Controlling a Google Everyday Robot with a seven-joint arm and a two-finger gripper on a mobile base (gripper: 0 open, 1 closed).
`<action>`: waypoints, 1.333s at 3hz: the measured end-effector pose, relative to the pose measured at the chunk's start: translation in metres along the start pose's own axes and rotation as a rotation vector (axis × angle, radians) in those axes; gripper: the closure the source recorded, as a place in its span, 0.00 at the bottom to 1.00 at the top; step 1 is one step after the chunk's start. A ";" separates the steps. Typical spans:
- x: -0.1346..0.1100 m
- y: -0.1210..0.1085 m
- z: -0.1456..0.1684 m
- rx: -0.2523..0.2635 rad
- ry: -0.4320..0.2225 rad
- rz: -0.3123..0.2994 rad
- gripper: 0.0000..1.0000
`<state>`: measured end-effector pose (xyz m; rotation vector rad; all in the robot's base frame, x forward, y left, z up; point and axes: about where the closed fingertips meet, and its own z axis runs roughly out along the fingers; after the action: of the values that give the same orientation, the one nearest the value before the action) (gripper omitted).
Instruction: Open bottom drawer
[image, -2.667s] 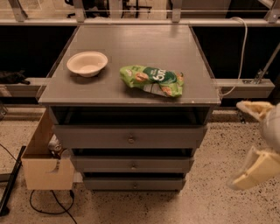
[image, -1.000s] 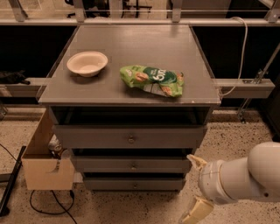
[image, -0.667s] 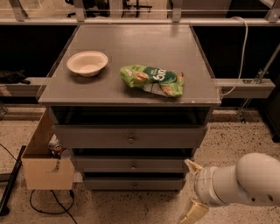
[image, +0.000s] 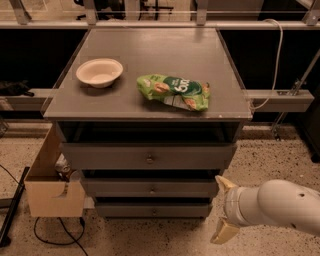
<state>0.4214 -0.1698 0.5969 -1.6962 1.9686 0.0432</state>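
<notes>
My arm (image: 280, 202) comes in low from the right, forearm near level. My claw (image: 223, 207) hangs just off the cabinet's (image: 150, 50) lower right corner, fingers spread wide, gripping nothing. The bottom drawer (image: 154, 210) is closed, just left of my claw. Speckled floor (image: 150, 237) lies in front. Up top are an empty white bowl (image: 99, 72) and a green snack bag (image: 173, 92). The cardboard box (image: 50, 197) on the left holds clutter.

Right of the matt grey bottom drawer (image: 130, 210), the gripper (image: 220, 208) has smooth, cream plastic-looking fingers (image: 223, 232).
</notes>
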 end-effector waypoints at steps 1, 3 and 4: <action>-0.001 0.001 0.000 -0.001 -0.003 0.002 0.00; 0.043 0.035 0.094 -0.079 -0.001 0.040 0.00; 0.076 0.043 0.138 -0.067 0.028 0.043 0.00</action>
<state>0.4280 -0.1802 0.4345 -1.7050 2.0455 0.1031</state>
